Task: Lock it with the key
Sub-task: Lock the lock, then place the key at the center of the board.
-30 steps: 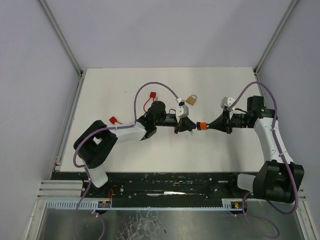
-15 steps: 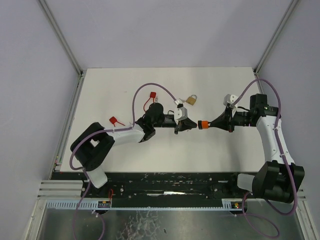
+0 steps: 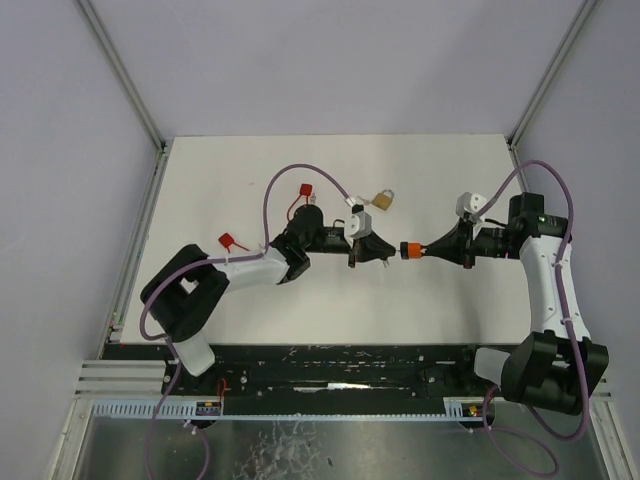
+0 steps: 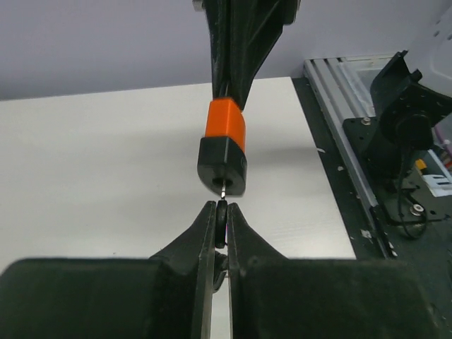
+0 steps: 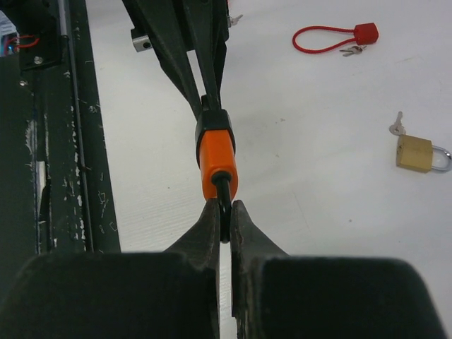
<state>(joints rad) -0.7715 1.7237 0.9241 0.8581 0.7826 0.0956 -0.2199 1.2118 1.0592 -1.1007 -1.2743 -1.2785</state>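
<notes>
An orange and black padlock point(image 4: 223, 145) hangs in the air over the middle of the table. My right gripper point(image 5: 224, 210) is shut on the padlock's black shackle point(image 5: 223, 194), so the lock point(image 5: 215, 157) points away from it. My left gripper point(image 4: 221, 212) faces it from the other side, shut on the black head of the key point(image 4: 222, 224). The key's thin metal tip sits at the keyhole in the lock's black end. In the top view the left gripper point(image 3: 383, 252) and right gripper point(image 3: 424, 250) meet at the lock point(image 3: 408, 251).
A brass padlock point(image 3: 382, 200) with its key lies on the table behind the grippers. A red cable lock point(image 3: 300, 195) lies to its left, and another red piece point(image 3: 232, 241) sits near the left arm. The table's front rail point(image 5: 56, 141) runs along the near edge.
The left jaws have closed on the key head. The right gripper and the lock have shifted slightly right, and the right arm's elbow has swung outward.
</notes>
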